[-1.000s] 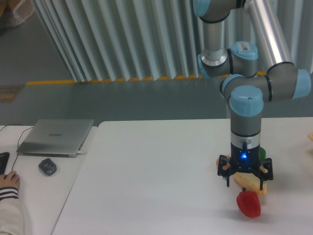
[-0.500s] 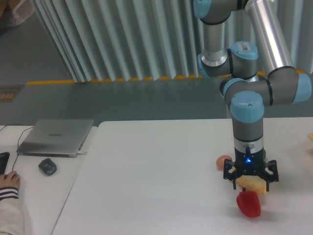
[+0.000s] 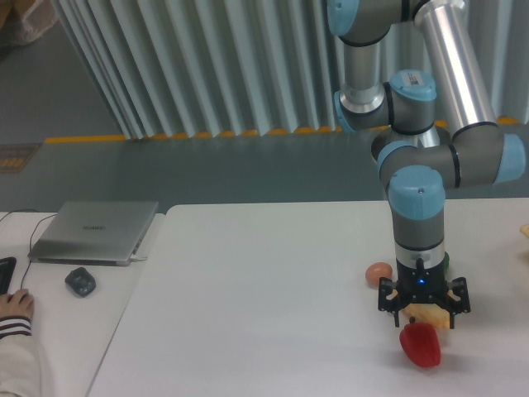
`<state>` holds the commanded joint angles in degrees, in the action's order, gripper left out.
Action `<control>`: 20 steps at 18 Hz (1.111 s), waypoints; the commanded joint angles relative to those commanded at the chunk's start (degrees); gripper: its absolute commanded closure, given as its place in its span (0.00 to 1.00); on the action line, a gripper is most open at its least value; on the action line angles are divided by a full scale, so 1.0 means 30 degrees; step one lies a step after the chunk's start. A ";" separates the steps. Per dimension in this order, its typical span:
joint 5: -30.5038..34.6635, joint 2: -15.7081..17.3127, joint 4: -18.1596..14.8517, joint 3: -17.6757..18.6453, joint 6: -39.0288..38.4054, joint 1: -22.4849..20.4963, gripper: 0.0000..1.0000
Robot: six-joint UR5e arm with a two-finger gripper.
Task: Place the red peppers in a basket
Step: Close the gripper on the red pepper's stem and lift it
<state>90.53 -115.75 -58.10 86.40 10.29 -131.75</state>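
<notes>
The red pepper (image 3: 421, 345) lies on the white table (image 3: 264, 281) at its near right, glossy, close to the bottom edge of the view. Directly above it, still well clear of it, hangs the gripper (image 3: 423, 318), pointing straight down with a small blue light lit on its black body; its two fingers stand spread to either side and nothing is caught between them. Behind the fingers lies a pale yellow thing (image 3: 430, 315), partly hidden by the gripper, so what it is cannot be told. A small brown egg (image 3: 378, 271) sits on the table just to the left of the gripper, and a sliver of a green pepper (image 3: 445, 261) shows behind the arm's wrist on the right. The arm (image 3: 417, 215) itself, grey with light blue joint caps, rises from the gripper and blocks most of what is behind it. Far left on the table a closed silver laptop (image 3: 95, 230) carries a small mark on its lid, too small to read. Near it rests a dark mouse (image 3: 80, 281), and a person's hand (image 3: 15, 306) in a striped cuff reaches in at the left edge.
</notes>
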 joint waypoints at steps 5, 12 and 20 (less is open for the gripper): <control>0.0176 -0.0527 0.0029 -0.0087 -0.0499 0.0000 0.00; 0.0088 -0.0849 0.0029 -0.0117 -0.0529 0.0029 0.00; 0.0088 -0.0908 0.0029 -0.0205 -0.0851 0.0146 0.00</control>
<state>90.79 -118.48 -58.01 85.78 7.74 -131.31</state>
